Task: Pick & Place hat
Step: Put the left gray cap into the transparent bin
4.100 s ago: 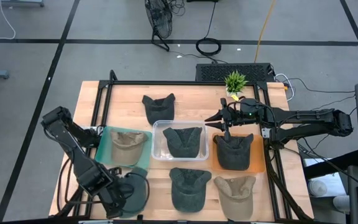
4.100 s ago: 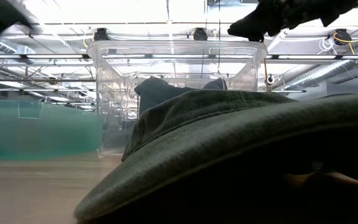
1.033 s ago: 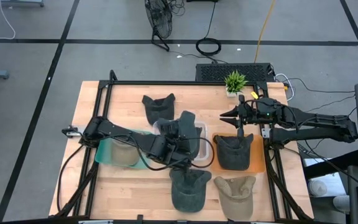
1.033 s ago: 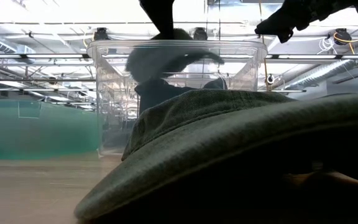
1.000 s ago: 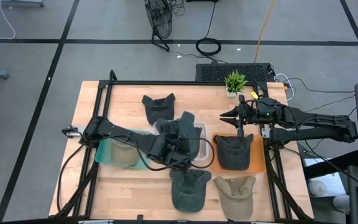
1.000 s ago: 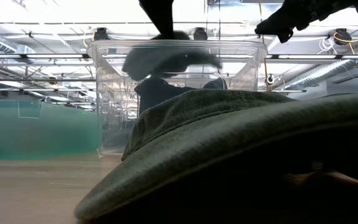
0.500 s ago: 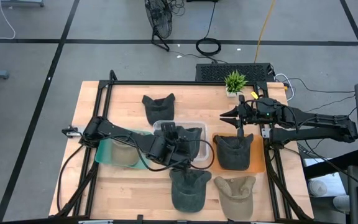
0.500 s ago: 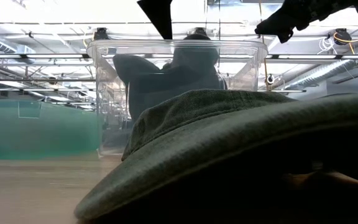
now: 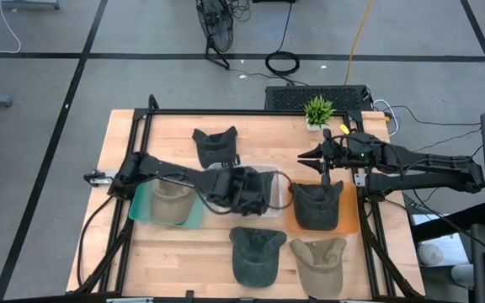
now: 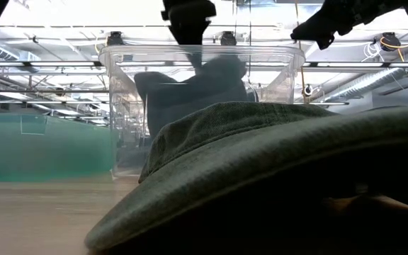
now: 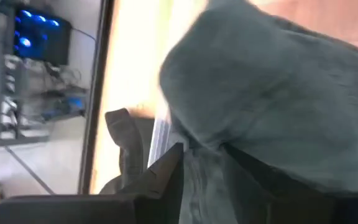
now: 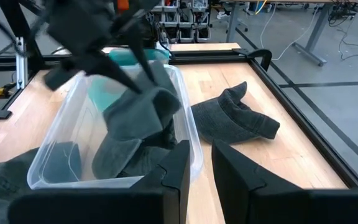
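Left gripper point(image 9: 244, 187) over clear bin point(image 12: 188, 140) at table centre, seemingly letting go of dark grey hat point(image 12: 143, 111) half inside. Risk: brim snagging rim, hat spilling out. Right gripper point(image 9: 324, 168) slightly open, empty, above orange tray point(image 9: 350, 220).

The bench point(image 9: 125, 126) is light wood with a black frame. The box point(image 12: 55, 149) is see-through, with dark grey hats point(image 12: 135, 118) in it. One tray point(image 9: 192, 220) is teal and holds a tan hat point(image 9: 168, 200). Another tray point(image 9: 349, 220) is orange. The plant point(image 9: 318, 109) is green.
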Robot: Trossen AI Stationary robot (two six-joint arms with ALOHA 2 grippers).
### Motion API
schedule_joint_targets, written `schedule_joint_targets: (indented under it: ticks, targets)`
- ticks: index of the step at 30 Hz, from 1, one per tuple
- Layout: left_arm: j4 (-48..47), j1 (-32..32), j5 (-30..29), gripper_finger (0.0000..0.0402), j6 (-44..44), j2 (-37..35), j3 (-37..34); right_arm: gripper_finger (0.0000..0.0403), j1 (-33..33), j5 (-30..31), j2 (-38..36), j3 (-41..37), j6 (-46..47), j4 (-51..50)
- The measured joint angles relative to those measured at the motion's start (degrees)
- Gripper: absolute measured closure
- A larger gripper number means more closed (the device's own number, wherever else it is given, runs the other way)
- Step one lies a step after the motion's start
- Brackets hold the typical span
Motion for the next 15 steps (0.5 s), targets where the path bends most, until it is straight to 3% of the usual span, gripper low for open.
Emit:
schedule_joint_targets:
  ticks: [6, 10, 15]
  targets:
    - [6.24, 0.89, 11.5, 0.0307, 4.67, 0.0, -0.02, 0.0344, -0.02, 0.11, 0.0, -0.56, -0.96, 0.01]
    - [10.4, 0.21, 22.29, 0.0311, 8.33, -0.02, -0.02, 0.0344, -0.02, 0.11, 0.0, -0.61, -1.03, 1.2]
    - [11.58, -1.67, 25.1, 0.0311, 11.24, -0.02, -0.04, 0.0344, -0.02, 0.13, 0.0, -0.61, -1.05, 1.65]
